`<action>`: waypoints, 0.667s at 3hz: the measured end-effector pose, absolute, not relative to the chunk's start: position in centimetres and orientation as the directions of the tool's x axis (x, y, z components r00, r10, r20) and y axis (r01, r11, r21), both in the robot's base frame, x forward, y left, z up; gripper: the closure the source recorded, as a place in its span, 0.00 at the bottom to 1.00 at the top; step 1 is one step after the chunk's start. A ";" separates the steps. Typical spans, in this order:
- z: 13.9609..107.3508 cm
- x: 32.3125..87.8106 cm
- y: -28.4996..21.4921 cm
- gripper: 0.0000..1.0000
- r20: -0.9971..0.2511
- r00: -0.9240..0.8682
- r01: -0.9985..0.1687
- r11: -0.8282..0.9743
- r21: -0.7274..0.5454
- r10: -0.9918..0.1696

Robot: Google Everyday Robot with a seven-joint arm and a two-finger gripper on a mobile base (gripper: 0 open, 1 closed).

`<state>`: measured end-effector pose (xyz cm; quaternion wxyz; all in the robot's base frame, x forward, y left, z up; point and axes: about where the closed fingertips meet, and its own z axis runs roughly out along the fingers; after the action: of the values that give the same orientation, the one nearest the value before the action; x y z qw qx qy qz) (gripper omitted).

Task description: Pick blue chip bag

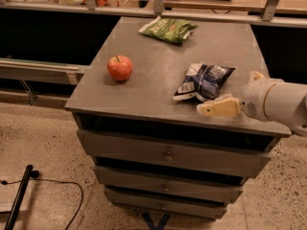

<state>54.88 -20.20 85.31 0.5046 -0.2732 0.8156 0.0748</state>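
- Because the cabinet is filling the middle of the frame and its flat grey top is serving as the work surface, everything to be handled is lying on it where the arm looks able to reach. Three drawers with small knobs are showing below, and no label is showing on them.
- The arm is occupying the right edge of the frame, hanging low over the top's lower right corner. I am judging this as a stance for approaching the bag from its near side.
- The blue bag is lying flat and crumpled on the right half of the top, right of centre in the frame. It is lying well apart from the other items, so nothing is crowding a grasp. White patches and lettering are showing on its navy foil, but I am not managing to read any word or brand.
- The green bag is lying at the far edge, in the upper middle of the frame, well apart from the blue one. Pale print is showing on it, too small to read.
- The gripper is hovering just below and right of the blue bag's lower corner, near it and seemingly not touching, pointing left along the front edge. It is spread wide apart.
- The apple is sitting stem up, left of centre, well apart from both bags and clear of the arm's side.
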 end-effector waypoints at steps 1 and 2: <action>84.9 54.6 -18.5 0.00 -0.856 -0.342 -0.554 0.819 -0.149 -0.387; 84.5 54.6 -18.1 0.00 -0.854 -0.343 -0.564 0.813 -0.146 -0.391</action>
<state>54.64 -18.07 84.54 0.4923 -0.2933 0.8148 0.0878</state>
